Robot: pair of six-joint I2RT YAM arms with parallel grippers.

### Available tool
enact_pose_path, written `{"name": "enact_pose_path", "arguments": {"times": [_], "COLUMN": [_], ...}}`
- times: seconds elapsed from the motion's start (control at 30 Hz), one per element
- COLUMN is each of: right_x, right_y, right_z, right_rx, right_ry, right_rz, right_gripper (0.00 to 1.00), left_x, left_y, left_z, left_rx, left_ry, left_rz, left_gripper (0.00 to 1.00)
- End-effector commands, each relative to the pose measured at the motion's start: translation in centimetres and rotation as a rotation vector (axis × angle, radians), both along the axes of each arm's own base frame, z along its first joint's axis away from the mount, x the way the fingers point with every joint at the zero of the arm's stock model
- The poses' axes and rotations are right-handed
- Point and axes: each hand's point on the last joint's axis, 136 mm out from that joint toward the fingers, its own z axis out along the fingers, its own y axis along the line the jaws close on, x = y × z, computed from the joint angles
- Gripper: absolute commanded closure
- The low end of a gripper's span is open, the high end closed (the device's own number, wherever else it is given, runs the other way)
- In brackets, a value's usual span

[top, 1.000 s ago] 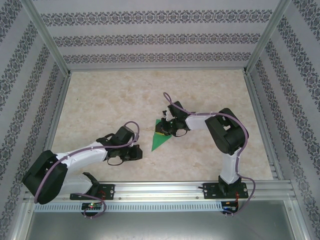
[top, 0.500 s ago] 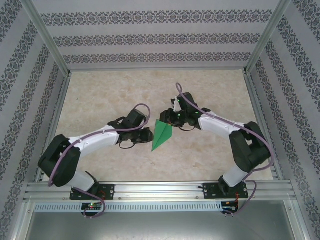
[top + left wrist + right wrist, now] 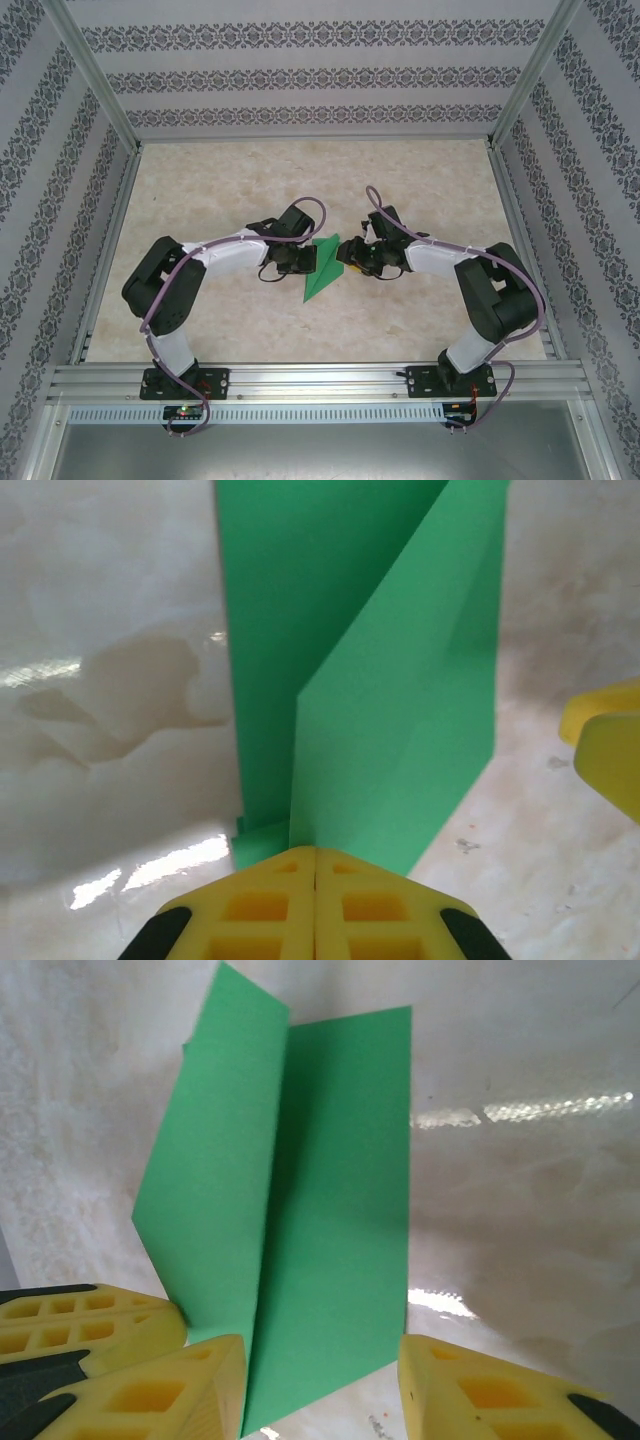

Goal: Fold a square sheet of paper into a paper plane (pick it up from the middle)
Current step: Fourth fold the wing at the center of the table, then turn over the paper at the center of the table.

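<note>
Left jaws: pressed together, apparently pinching the near edge of the paper plane [image 3: 322, 272], one flap standing upright. Right jaws: spread, straddling the opposite end without gripping. Paper plane: half-folded, green, on the desk [image 3: 220, 190] between both arms. Risks, as I judge them: right jaws closing off the crease and skewing the fold; a pull against the left pinch tearing or sliding the thin paper; the raised flap springing open.

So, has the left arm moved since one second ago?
Yes. The left arm has swung away from the near rail, towards the back wall and to the right, up to the green paper.
</note>
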Motion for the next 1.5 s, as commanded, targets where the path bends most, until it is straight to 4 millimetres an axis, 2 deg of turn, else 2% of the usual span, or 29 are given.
{"name": "enact_pose_path", "arguments": {"times": [0.0, 0.2, 0.37, 0.67, 0.83, 0.93, 1.0, 1.17, 1.33, 1.47], "right_x": [0.1, -0.2, -0.4, 0.1, 0.3, 0.7, 0.9, 1.1, 1.9, 1.9], "right_y": [0.6, 0.8, 1.8, 3.2, 3.1, 3.1, 4.0, 4.4, 5.3, 5.7], "right_z": [-0.6, -1.7, -1.7, -0.6, -0.2, 0.4, 0.5, -0.3, 0.5, 0.2], "right_rx": [0.011, 0.013, 0.042, 0.122, 0.144, 0.183, 0.213, 0.174, 0.221, 0.180], "right_ry": [0.010, 0.040, 0.043, 0.011, 0.006, -0.031, -0.013, -0.012, -0.064, -0.080], "right_rz": [-0.006, -0.006, 0.013, 0.009, -0.004, -0.052, -0.031, -0.027, -0.056, -0.028], "right_gripper": [0.55, 0.55, 0.56, 0.58, 0.57, 0.52, 0.53, 0.54, 0.55, 0.58], "left_x": [-0.1, -0.2, -0.5, -1.0, -1.1, -1.2, -1.3, -1.8, -2.4, -2.8], "left_y": [0.3, 0.3, 0.2, 0.1, 0.1, -0.2, -0.5, -0.1, -1.0, -1.0], "left_z": [-0.6, -1.7, -2.5, -3.2, -3.0, -2.9, -2.9, -3.1, -2.9, -2.7], "left_rx": [0.048, 0.060, 0.060, 0.045, 0.038, 0.017, -0.004, -0.012, -0.152, -0.178], "left_ry": [0.005, 0.025, 0.044, 0.070, 0.070, 0.074, 0.082, 0.096, 0.131, 0.144], "left_rz": [-0.032, -0.037, -0.043, -0.045, -0.040, -0.040, -0.037, -0.007, 0.056, 0.070], "left_gripper": [0.93, 0.94, 0.94, 0.94, 0.94, 0.94, 0.94, 0.95, 0.94, 0.94]}}
